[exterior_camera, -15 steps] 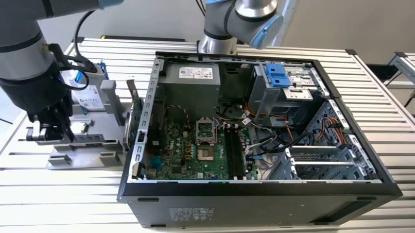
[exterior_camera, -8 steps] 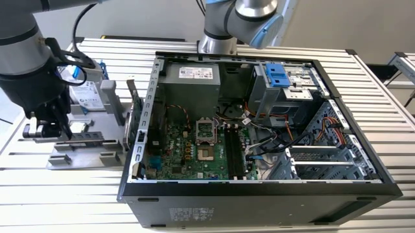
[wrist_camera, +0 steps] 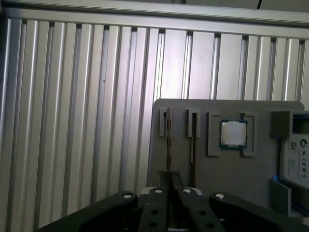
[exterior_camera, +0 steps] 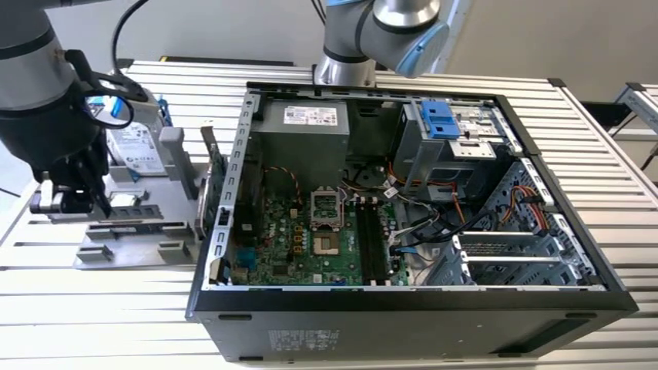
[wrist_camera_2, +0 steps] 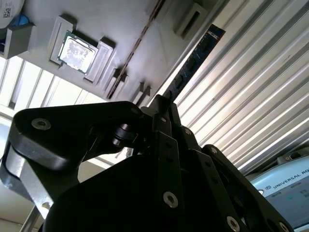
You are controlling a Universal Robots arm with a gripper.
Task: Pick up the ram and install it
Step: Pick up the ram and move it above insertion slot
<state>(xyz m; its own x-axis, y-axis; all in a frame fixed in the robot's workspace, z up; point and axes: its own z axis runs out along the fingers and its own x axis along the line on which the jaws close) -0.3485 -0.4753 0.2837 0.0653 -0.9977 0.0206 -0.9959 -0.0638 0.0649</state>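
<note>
While the open computer case (exterior_camera: 411, 304) sat in the middle of the ribbed metal table (exterior_camera: 617, 154), the gripper (exterior_camera: 101, 206) hung over the gray parts tray (exterior_camera: 134, 250) at the exterior view's left, well apart from the case. Its fingers (wrist_camera_2: 161, 108) were pressed together on the middle of the ram (wrist_camera_2: 193, 60). In the second wrist view, that long dark stick with its row of chips ran out from the fingertips along the edge of the tray. The stick had cleared its slot in the tray. A square processor chip (wrist_camera: 233, 133) lay in its own pocket of the tray, near the ram. Inside the case, the green motherboard (exterior_camera: 298, 247) lay exposed, with its long dark memory slots (exterior_camera: 372, 239) just beside the processor socket.
</note>
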